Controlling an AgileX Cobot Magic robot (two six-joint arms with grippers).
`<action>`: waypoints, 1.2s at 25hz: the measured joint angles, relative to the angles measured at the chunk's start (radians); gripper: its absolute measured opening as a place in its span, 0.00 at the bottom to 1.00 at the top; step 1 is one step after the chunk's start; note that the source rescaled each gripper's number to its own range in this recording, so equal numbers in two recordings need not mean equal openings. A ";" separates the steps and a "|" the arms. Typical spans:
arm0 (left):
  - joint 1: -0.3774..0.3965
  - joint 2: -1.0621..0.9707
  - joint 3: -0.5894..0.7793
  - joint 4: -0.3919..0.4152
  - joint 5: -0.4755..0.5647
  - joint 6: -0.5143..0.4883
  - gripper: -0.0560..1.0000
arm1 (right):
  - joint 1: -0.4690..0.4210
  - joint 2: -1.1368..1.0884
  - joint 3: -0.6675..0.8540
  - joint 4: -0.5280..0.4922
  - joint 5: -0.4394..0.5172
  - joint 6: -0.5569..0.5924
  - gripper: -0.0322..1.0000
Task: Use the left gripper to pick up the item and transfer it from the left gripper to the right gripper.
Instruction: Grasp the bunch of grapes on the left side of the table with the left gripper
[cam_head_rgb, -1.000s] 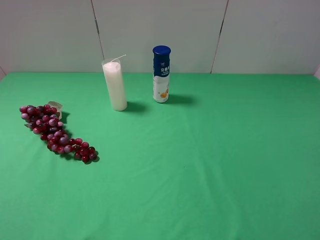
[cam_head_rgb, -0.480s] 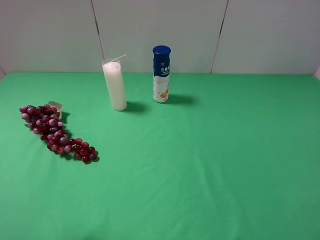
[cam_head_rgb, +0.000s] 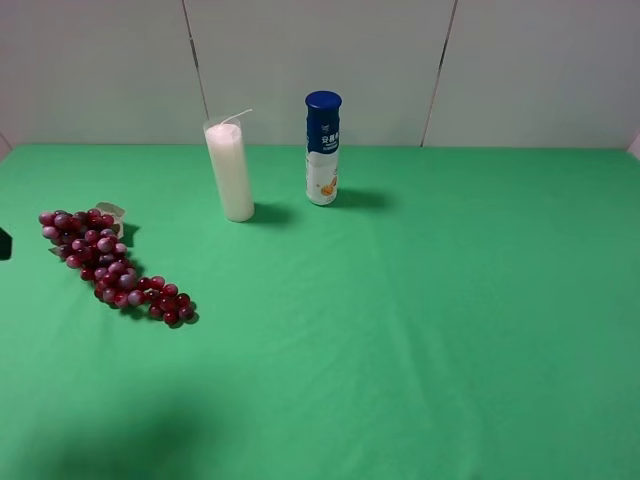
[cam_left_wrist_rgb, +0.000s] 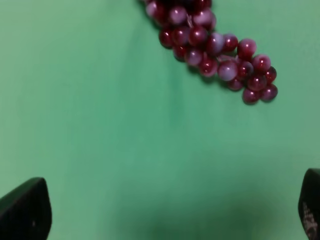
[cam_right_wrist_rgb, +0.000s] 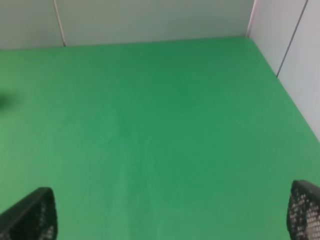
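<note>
Both left tool and right tool gape empty; grapes lie well apart from candle, bottle.

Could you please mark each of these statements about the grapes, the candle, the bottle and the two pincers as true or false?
1. The grape bunch lies on the green cloth, ungripped. True.
2. The white candle lies toppled. False: it stands upright, left of the blue-capped bottle in the high view.
3. The left pincer is shut on the grape bunch. False: it is open, and the bunch lies ahead of it, untouched.
4. The right pincer is open above bare cloth. True.
</note>
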 joint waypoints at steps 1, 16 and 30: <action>-0.004 0.034 0.000 -0.007 -0.016 -0.005 1.00 | 0.000 0.000 0.000 0.000 0.000 0.000 1.00; -0.281 0.514 0.000 0.016 -0.342 -0.377 1.00 | 0.000 0.000 0.000 0.000 0.000 0.000 1.00; -0.322 0.838 -0.116 0.018 -0.494 -0.489 0.99 | 0.000 0.000 0.000 0.000 0.000 0.000 1.00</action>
